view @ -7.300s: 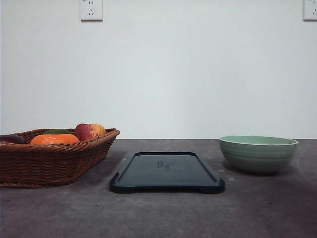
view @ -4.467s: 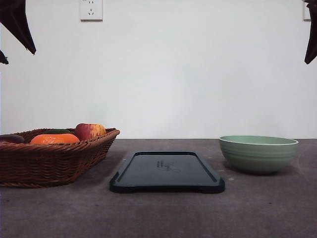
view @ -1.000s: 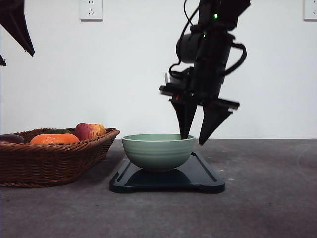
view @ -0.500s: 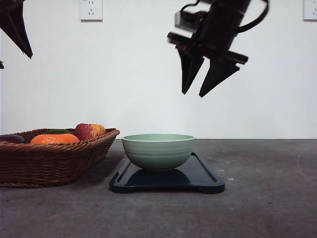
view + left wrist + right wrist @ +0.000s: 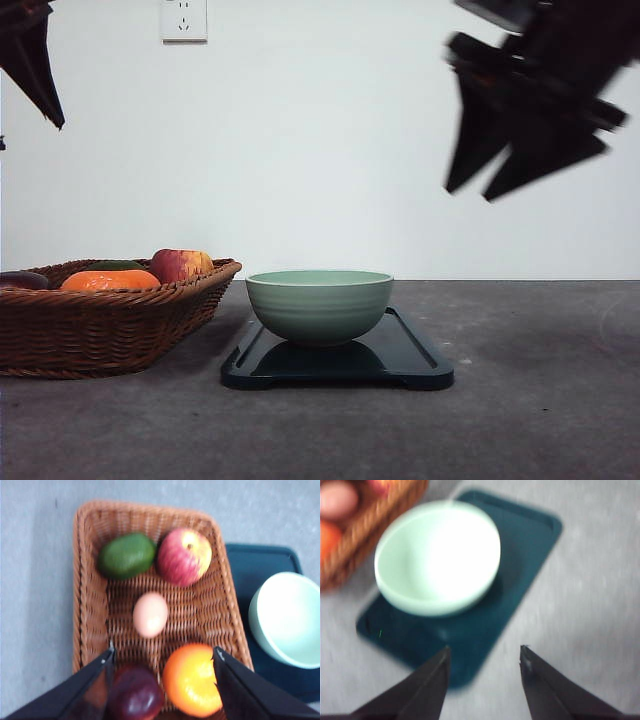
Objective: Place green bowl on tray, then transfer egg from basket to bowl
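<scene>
The green bowl stands upright on the left part of the dark tray, and nothing lies inside it. The wicker basket sits left of the tray. In the left wrist view, the pale pinkish-brown egg lies in the middle of the basket. My left gripper hangs open high above the basket, the egg just beyond its fingertips. High up on the right, my right gripper is open and holds nothing, well clear of the bowl.
Around the egg in the basket lie a red-yellow apple, a green avocado, an orange fruit and a dark purple fruit. The grey table runs to a white wall with a socket.
My right gripper has let go of the bowl, risen and swung off to the right. The bowl has moved from the right of the tray onto it. The left gripper has moved in over the basket.
</scene>
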